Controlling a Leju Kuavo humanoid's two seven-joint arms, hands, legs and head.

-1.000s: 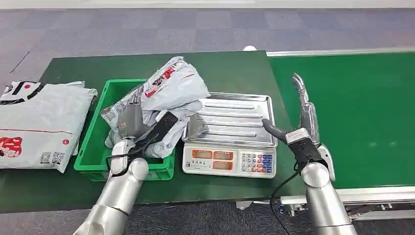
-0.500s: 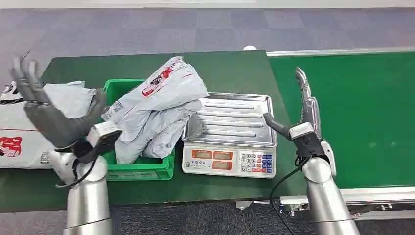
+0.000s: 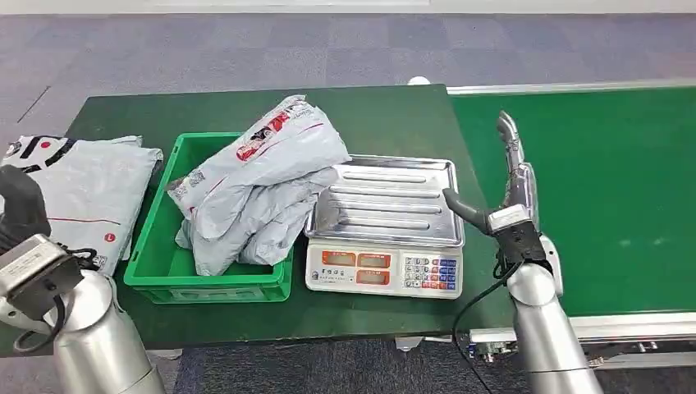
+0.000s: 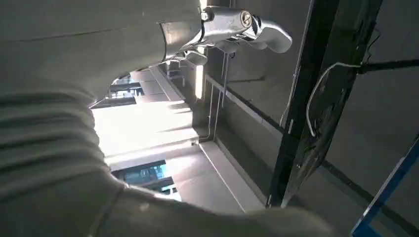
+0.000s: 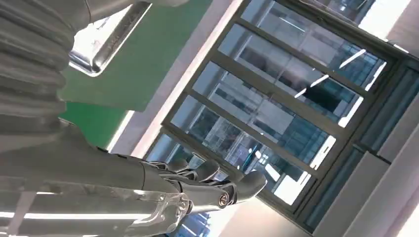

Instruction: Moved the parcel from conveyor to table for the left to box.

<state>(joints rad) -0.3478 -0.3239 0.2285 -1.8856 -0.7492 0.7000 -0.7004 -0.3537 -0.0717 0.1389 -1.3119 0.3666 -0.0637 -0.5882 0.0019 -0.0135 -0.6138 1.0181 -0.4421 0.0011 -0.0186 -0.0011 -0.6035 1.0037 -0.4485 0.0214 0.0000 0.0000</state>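
Now | parcel [image 3: 261, 176] lies in green bin [image 3: 164, 254] | left robot hand [image 3: 20, 209] well apart.

I observe the crumpled grey parcel [image 3: 258, 185] lying in the green box [image 3: 160, 246], its upper end overhanging the box's rim.

Left hand [image 3: 20, 209]: dark, cut off at head view's left edge; finger posture indeterminate. Flat grey plastic mailer [image 3: 78, 205]: left portion cropped. Green plastic crate [image 3: 164, 267]: interior largely hidden beneath crumpled grey parcel [image 3: 254, 180]. Printed labels illegible.
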